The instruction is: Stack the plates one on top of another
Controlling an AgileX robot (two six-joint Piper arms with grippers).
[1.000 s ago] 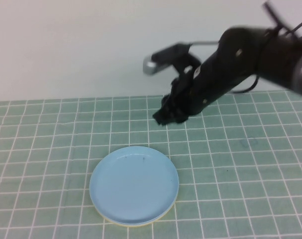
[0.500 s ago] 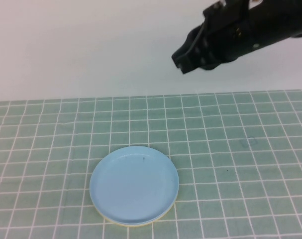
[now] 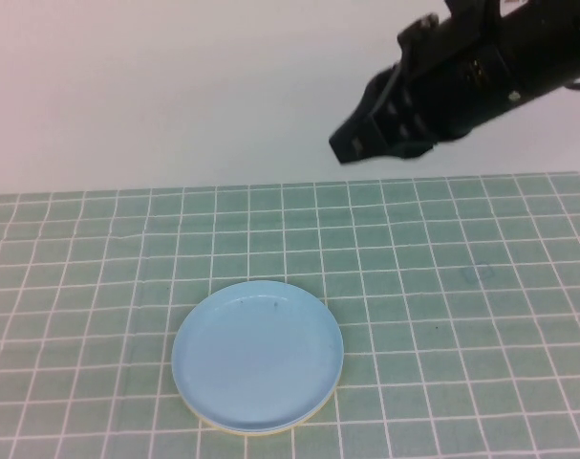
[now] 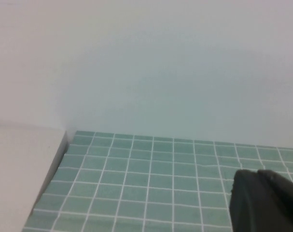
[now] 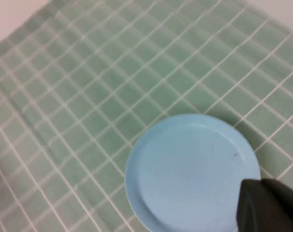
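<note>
light blue plate (image 3: 257, 356) uppermost in a stack near the front of the green grid-lined surface (image 3: 461, 316), a little left of centre; thin pale yellow rim (image 3: 234, 429) of a second plate showing under its front edge, the two aligned almost exactly. third plate not distinguishable in the stack. a few tiny dark specks on the blue face; no brand, label or readable writing on plates, mat or arm. right gripper (image 3: 352, 148) raised well above the surface, up and to the right of the stack, set against the plain white wall (image 3: 156, 86); jaws closed, holding nothing. same blue plate (image 5: 193, 172) seen from the right wrist camera, lying flat with nothing touching it. left gripper (image 4: 264, 200) visible only as a dark tip at the lower right of the left wrist view, well apart from the plates; jaws closed, empty.
</note>
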